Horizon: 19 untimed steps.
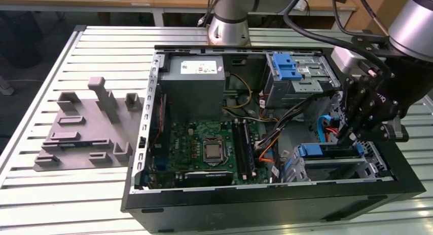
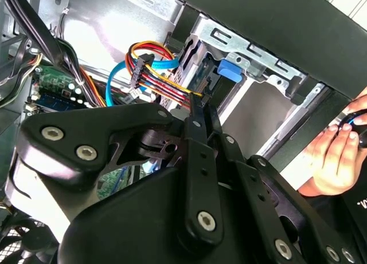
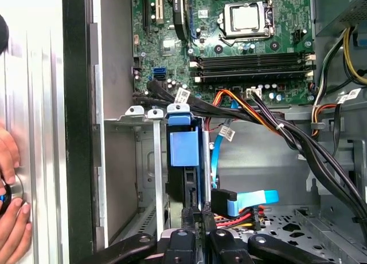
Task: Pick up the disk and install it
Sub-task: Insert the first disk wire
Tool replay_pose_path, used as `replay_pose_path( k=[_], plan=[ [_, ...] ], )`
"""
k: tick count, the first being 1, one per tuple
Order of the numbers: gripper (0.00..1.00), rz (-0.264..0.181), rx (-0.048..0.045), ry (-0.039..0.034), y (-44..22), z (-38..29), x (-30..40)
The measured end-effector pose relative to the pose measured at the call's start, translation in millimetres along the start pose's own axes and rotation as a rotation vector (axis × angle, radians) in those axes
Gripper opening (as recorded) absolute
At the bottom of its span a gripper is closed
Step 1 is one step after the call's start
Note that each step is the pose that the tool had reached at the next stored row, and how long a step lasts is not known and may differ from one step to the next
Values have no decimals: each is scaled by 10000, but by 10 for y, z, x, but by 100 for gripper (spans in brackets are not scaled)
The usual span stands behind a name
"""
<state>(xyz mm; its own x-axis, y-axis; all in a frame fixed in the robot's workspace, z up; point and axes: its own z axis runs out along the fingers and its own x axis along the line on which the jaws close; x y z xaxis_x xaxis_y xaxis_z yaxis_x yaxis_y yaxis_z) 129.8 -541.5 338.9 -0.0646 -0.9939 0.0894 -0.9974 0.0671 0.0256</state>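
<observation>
Reaching into an open computer case (image 1: pixel 203 204) lying on a slatted table (image 1: pixel 61 204), the gripper (image 1: pixel 348 136) is seen at the exterior view's right, above a drive cage (image 1: pixel 379 166). The disk (image 3: pixel 184 155), edged in a blue bracket, is seated upright in that cage, just beside a metal divider (image 3: pixel 157 161). In the first wrist view the fingers (image 3: pixel 202 209) are drawn narrow and set against the disk's end; whether it is gripped cannot be told. Red and yellow cables (image 2: pixel 155 75) lie near. A hand (image 2: pixel 335 152) is rested by the case. A grey fixture (image 1: pixel 84 131) sits apart.
</observation>
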Motion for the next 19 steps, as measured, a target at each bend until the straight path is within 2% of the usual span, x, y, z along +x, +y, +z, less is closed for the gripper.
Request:
replay_pose_path(
  k=[11,16,19],
  plan=[
    [16,105,-15,-3,-16,13,-2],
    [16,422,-45,-11,-19,19,-3],
    [16,428,-58,-14,-28,22,-4]
  ],
)
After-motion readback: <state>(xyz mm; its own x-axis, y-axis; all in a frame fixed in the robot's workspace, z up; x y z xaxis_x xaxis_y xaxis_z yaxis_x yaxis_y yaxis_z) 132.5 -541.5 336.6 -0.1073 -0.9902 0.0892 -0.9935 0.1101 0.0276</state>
